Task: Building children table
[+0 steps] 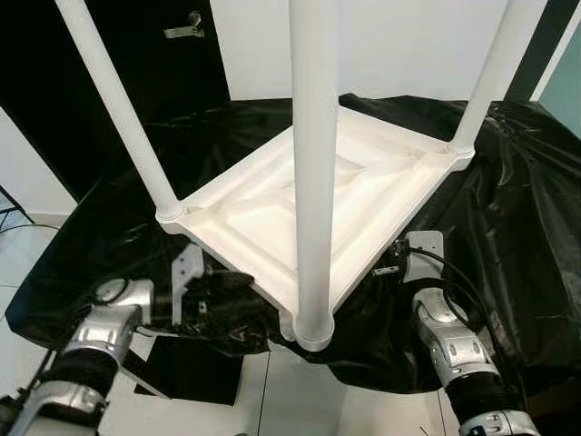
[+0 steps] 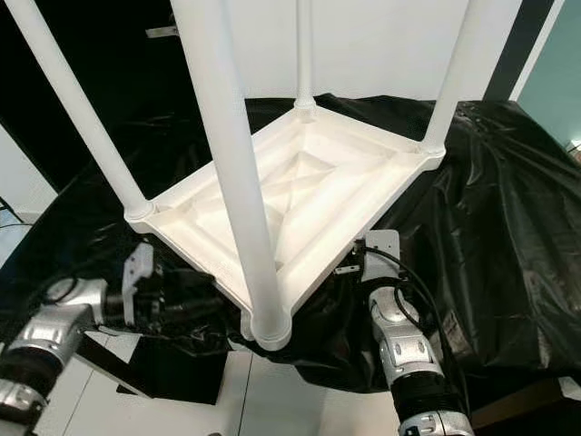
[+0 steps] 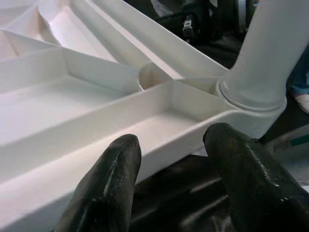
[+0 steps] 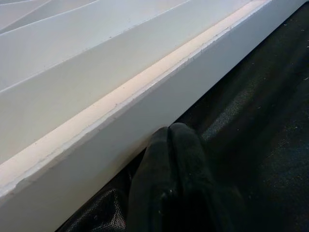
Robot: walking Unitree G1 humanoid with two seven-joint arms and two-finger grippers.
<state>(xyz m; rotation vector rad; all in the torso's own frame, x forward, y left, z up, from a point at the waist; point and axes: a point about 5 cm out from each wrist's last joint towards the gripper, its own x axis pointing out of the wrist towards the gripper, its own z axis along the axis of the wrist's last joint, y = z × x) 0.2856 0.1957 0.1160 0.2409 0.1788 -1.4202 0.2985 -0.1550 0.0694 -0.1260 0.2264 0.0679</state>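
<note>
A white children's table [image 1: 272,213] lies upside down on a black cloth, its ribbed underside up. Legs stand up from its corners: a near one [image 1: 315,182], a left one [image 1: 118,100], a right one [image 1: 495,73] and a far one [image 2: 304,54]. My left gripper [image 3: 171,140] is open, low at the table's near-left rim [image 3: 145,121], close to a leg's base [image 3: 253,92], with nothing between its fingers. My right gripper [image 4: 169,133] is shut, its tips against the outer wall of the near-right rim [image 4: 120,125], resting on the cloth.
The black cloth [image 1: 508,209] drapes over the support and hangs off its front edge. White floor [image 1: 290,400] lies below me, with a flat black piece [image 1: 186,368] at the left. Behind are a white wall and a dark door with a handle [image 1: 186,25].
</note>
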